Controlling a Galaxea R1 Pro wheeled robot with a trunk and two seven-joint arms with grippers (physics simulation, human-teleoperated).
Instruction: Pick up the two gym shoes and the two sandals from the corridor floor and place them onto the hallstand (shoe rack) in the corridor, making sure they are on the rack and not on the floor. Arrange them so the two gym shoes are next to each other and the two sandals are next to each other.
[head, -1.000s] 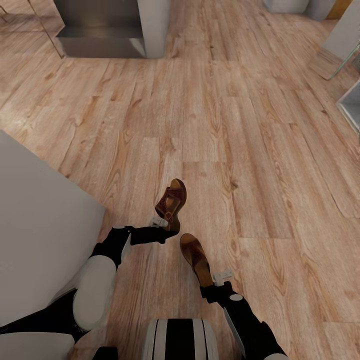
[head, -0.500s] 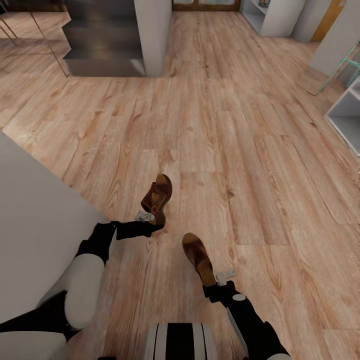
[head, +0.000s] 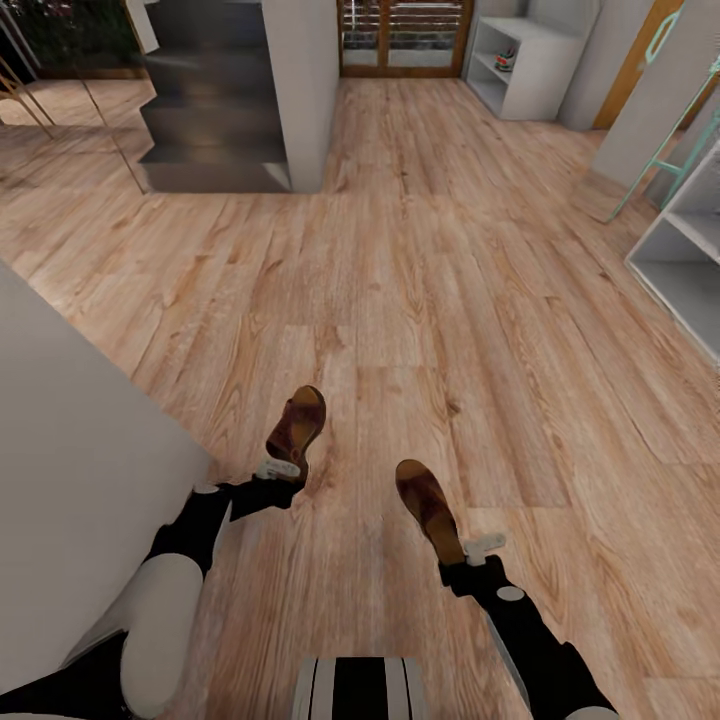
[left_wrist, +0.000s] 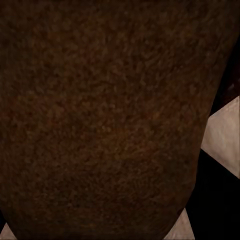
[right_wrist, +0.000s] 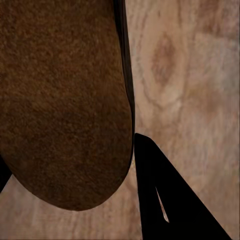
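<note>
Soft, even light fills the corridor floor (head: 420, 260) with faint shadows; renders are slightly blurred, and both wrist close-ups look dark and grainy.

I count two brown sandals: one sandal (head: 297, 427) at my left arm, which also shows close up in the left wrist view (left_wrist: 105, 120), and a second sandal (head: 428, 506) at my right arm, seen again in the right wrist view (right_wrist: 62, 100). Two grippers show in the head view, left gripper (head: 277, 468) and right gripper (head: 484, 546). Far off stand two pale shelf units, one (head: 525, 65) ahead and one (head: 690, 250) at the right edge.
</note>
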